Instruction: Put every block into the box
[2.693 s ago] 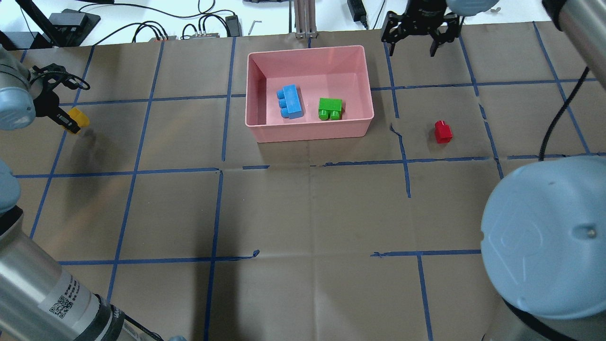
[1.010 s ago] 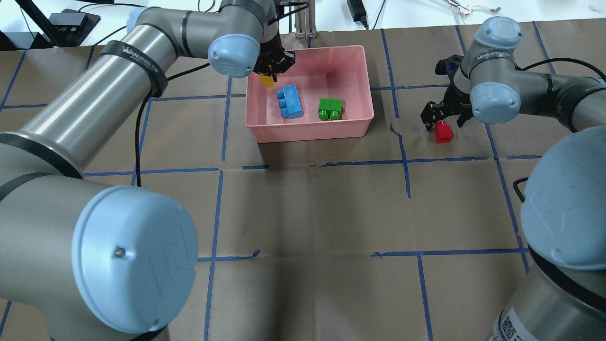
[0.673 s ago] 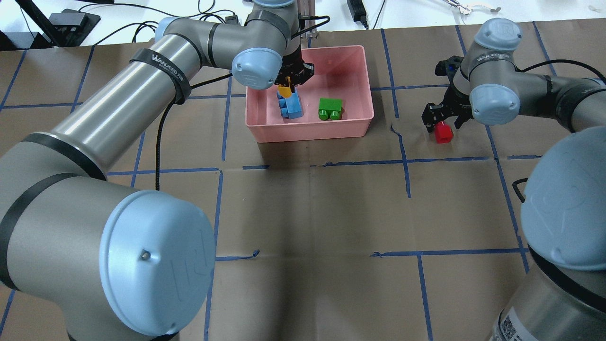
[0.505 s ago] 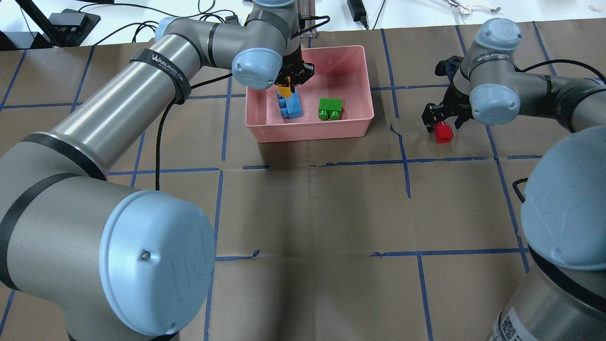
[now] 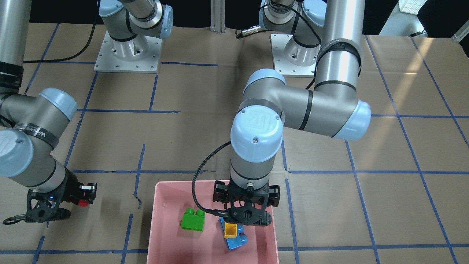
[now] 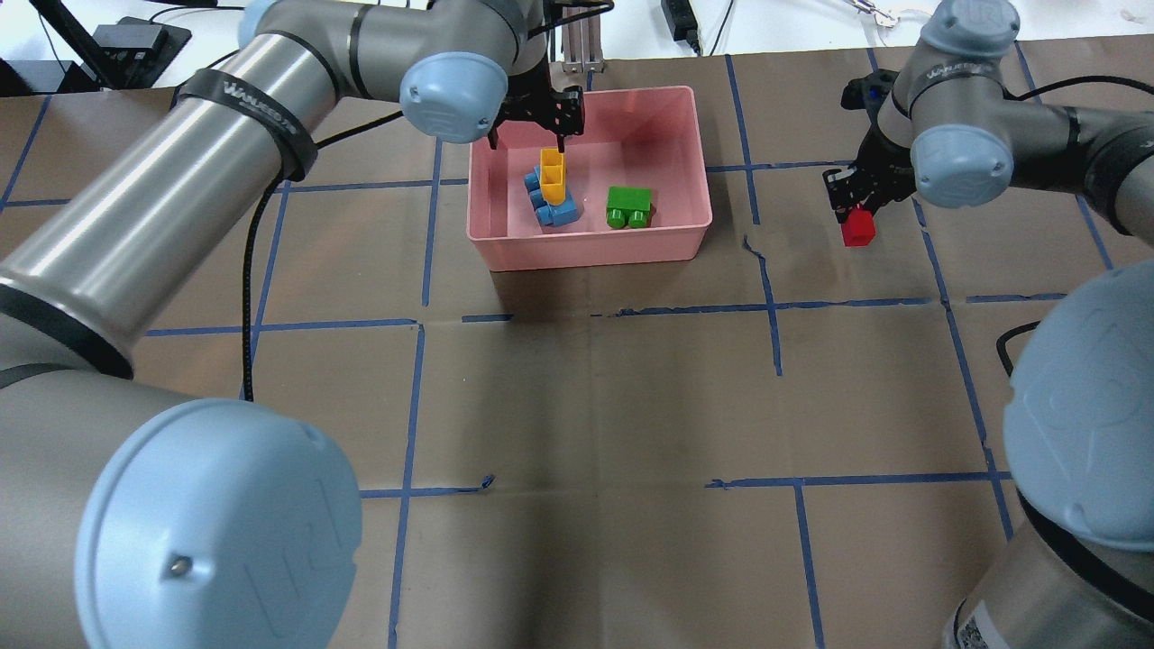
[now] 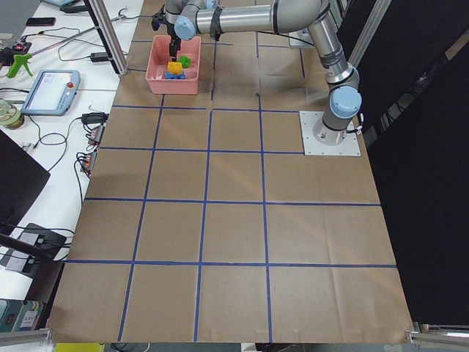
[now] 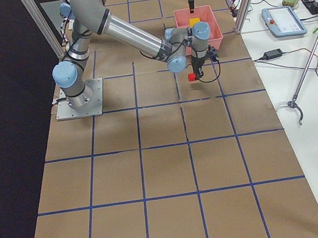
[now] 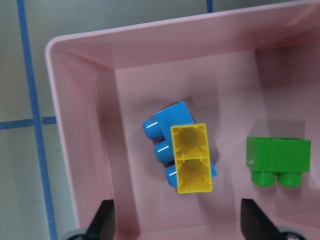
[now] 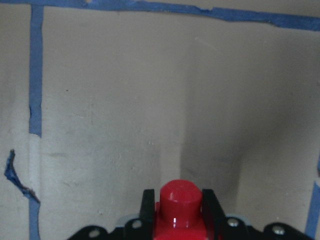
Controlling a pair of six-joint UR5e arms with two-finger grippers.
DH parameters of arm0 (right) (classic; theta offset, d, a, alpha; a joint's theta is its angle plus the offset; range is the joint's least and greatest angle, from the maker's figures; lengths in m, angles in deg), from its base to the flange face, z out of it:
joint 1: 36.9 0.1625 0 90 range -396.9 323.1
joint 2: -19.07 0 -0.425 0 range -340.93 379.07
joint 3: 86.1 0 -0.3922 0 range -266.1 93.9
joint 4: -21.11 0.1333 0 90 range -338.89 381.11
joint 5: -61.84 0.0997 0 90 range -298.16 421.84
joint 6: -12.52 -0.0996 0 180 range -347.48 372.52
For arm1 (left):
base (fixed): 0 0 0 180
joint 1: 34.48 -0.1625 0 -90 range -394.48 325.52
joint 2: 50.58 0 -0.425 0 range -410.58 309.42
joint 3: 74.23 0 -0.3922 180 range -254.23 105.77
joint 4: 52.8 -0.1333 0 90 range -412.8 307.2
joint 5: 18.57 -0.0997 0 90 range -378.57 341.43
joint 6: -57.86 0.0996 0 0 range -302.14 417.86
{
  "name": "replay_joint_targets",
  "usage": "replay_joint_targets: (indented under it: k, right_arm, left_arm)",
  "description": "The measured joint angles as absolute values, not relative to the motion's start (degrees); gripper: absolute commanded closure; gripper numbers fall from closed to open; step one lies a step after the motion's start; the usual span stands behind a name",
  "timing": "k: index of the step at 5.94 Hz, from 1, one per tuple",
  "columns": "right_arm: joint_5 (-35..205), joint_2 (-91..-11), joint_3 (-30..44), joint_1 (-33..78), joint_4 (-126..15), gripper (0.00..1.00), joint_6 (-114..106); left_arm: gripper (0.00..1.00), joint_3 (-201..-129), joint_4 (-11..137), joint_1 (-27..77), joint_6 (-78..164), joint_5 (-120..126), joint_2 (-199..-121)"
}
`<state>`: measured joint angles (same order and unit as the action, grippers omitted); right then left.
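The pink box (image 6: 595,257) stands at the far middle of the table. In it lie the green block (image 6: 628,205) and the blue block (image 6: 563,214), with the yellow block (image 6: 552,173) resting tilted on the blue one. My left gripper (image 6: 527,142) hangs open and empty just above them. The left wrist view shows the yellow block (image 9: 191,159) on the blue block (image 9: 172,116), beside the green block (image 9: 277,155). My right gripper (image 6: 856,212) is shut on the red block (image 6: 857,227), held a little above the table to the right of the box. The red block's stud (image 10: 180,202) shows between its fingers.
Blue tape lines cross the brown paper table cover. An aluminium post (image 6: 577,45) and cables lie just past the box's far edge. The two arm bases (image 5: 126,51) stand on the robot's side. A side bench with a pendant (image 8: 284,20) runs beyond the table's far edge.
My left gripper has let go of the yellow block onto the blue block, opened and risen. My right gripper has shut on the red block and lifted it slightly.
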<state>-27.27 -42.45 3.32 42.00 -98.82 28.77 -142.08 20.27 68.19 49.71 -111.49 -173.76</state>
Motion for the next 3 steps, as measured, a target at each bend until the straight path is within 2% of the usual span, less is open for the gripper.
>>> replay_joint_targets:
  k: [1, 3]
  right_arm:
    - [-27.1, -43.9, -1.5, 42.1, -92.4, 0.65, 28.1]
    - [-26.7, -44.3, -11.8, 45.2, -80.9, 0.64, 22.3]
  left_arm:
    - [0.01, -143.5, 25.4, 66.2, 49.7, -111.5, -169.2]
    - [0.01, -150.9, 32.2, 63.1, 49.7, -111.6, -158.1]
